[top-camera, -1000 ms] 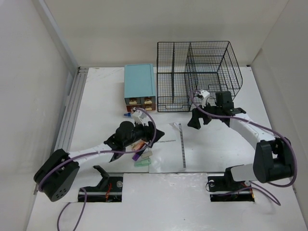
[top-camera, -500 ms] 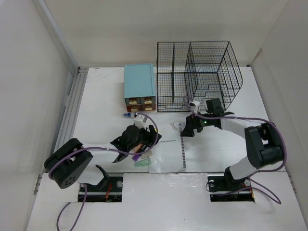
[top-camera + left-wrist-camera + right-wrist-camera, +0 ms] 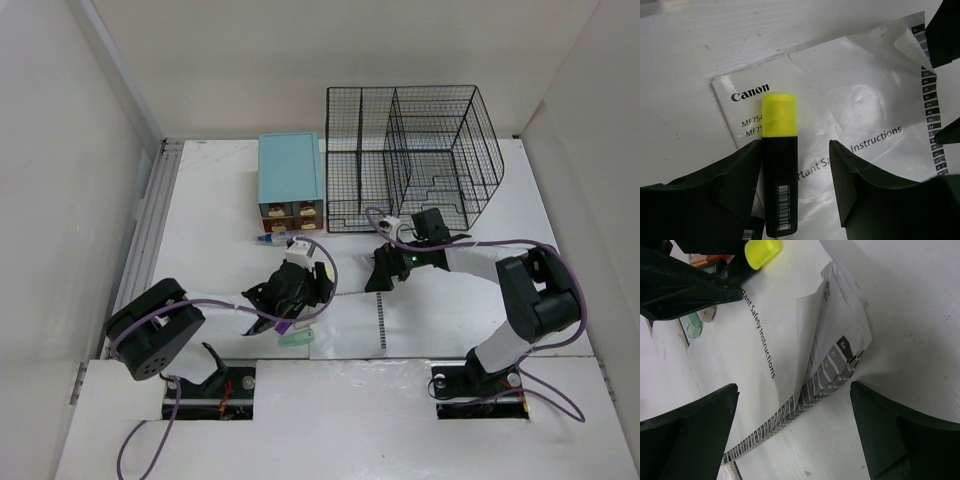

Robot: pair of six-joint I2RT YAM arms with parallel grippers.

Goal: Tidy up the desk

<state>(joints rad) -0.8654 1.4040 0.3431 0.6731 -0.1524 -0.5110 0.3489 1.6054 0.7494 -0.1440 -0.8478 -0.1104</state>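
Your left gripper [image 3: 795, 150], unclenched, straddles the highlighter [image 3: 779, 165] off-centre at lower frame; square up before clamping. Right gripper [image 3: 794, 387]: released.

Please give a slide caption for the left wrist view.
Left gripper straddles a yellow-capped highlighter lying on a Canon booklet.

White desk [image 3: 210, 215]: teal drawer box [image 3: 291, 168] beside black mesh rack [image 3: 415, 150] at back; instruction booklet [image 3: 350, 318] near front.

Pale walls [image 3: 300, 45] enclose three sides; ribbed metal rail [image 3: 148, 225] at left; lighting seemingly diffuse, overhead
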